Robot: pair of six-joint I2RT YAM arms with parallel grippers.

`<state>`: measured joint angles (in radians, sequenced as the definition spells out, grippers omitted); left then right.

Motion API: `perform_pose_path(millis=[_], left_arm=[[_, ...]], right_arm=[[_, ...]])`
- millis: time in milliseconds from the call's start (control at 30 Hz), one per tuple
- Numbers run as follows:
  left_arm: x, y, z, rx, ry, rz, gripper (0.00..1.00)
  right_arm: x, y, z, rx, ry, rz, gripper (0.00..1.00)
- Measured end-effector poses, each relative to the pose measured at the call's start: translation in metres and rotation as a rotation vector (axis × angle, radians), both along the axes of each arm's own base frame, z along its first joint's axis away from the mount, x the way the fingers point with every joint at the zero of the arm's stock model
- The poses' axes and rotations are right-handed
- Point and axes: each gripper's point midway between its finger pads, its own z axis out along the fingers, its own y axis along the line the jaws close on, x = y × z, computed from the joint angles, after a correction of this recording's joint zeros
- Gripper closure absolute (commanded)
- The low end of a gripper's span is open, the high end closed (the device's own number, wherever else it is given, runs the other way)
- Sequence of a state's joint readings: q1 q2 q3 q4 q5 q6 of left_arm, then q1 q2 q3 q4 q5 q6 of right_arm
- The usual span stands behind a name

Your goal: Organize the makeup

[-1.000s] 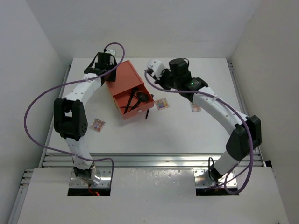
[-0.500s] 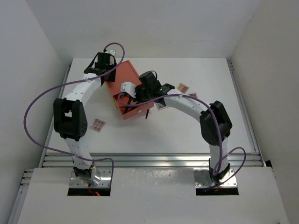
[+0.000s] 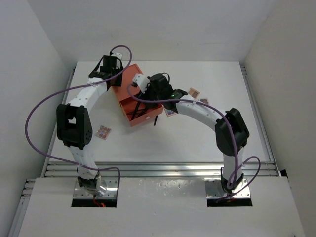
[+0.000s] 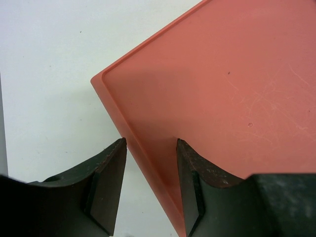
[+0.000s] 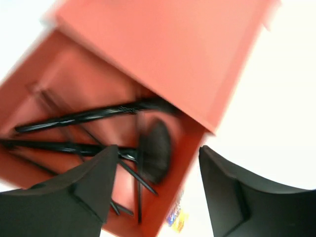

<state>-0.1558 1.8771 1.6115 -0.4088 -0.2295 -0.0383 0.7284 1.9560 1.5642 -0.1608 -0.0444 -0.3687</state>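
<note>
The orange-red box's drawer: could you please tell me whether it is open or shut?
Open. The drawer is pulled out from the box, and the black brushes lie exposed inside it.

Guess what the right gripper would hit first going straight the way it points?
The right gripper would probably meet the black flared-head brush in the open orange-red drawer first.

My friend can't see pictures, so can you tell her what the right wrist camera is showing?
A blurry close-up looks down into an open orange-red drawer holding several thin black brushes, among them a flared-head brush. The right gripper hangs open and empty in front, and a corner of a colourful palette peeks beside the drawer.
</note>
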Motion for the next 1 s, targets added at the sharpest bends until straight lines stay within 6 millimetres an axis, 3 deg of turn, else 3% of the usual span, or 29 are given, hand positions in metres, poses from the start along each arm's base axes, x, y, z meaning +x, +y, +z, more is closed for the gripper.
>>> perform_pose_path(millis=[100, 233, 333, 467, 600, 733, 1000], left_arm=[[0.0, 0.0, 0.0, 0.002, 0.0, 0.0, 0.5], [0.0, 0.001, 0.0, 0.004, 0.0, 0.0, 0.5], [0.0, 0.001, 0.0, 0.003, 0.0, -0.001, 0.5], [0.0, 0.001, 0.0, 0.003, 0.001, 0.0, 0.5], [0.0, 0.001, 0.0, 0.003, 0.001, 0.0, 0.5], [0.0, 0.001, 0.0, 0.003, 0.001, 0.0, 0.5], [0.0, 0.005, 0.0, 0.003, 0.001, 0.007, 0.5]], right_arm=[[0.002, -0.037, 0.018, 0.127, 0.002, -0.308, 0.31], [-0.021, -0.099, 0.037, 0.358, -0.004, -0.674, 0.31], [-0.039, -0.125, 0.02, 0.451, -0.007, -0.845, 0.32], [-0.064, -0.123, -0.037, 0.417, 0.035, -0.925, 0.32], [-0.08, -0.115, -0.078, 0.395, 0.063, -0.943, 0.32], [-0.083, -0.107, -0.099, 0.451, 0.069, -0.935, 0.35], [-0.068, -0.076, -0.131, 0.563, 0.056, -0.852, 0.42]])
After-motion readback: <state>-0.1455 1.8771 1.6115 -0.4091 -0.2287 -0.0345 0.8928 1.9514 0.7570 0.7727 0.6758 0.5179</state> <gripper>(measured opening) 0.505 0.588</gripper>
